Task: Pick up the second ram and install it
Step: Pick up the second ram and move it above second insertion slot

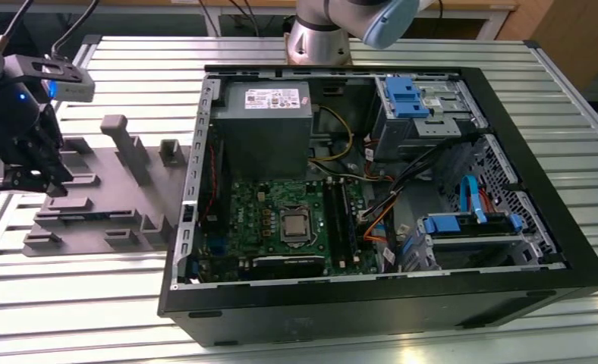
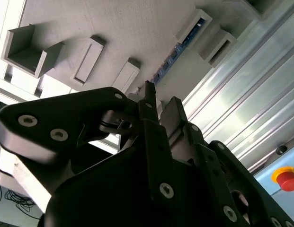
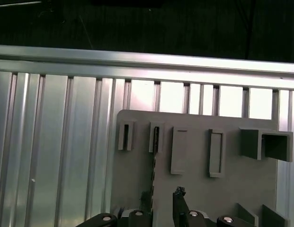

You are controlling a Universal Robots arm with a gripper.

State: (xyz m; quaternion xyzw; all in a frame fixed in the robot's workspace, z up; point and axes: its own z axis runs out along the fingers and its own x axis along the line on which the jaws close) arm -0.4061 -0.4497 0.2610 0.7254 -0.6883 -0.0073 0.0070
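Observation:
The second ram stands on its thin edge in a holder of the grey fixture plate; in the second wrist view the second ram shows as a blue-green strip between two grey blocks. My gripper hovers just over one end of the stick, open, with one fingertip on each side of its edge and a gap to both. In the second wrist view my gripper has two dark fingers with space between them. In the exterior view my gripper hangs above the plate's end on the exterior view's left.
An open black PC case lies at the exterior view's right, with the green motherboard, long black memory slots, power supply and cables inside. The fixture plate carries raised grey blocks. Everything rests on a ribbed aluminium table.

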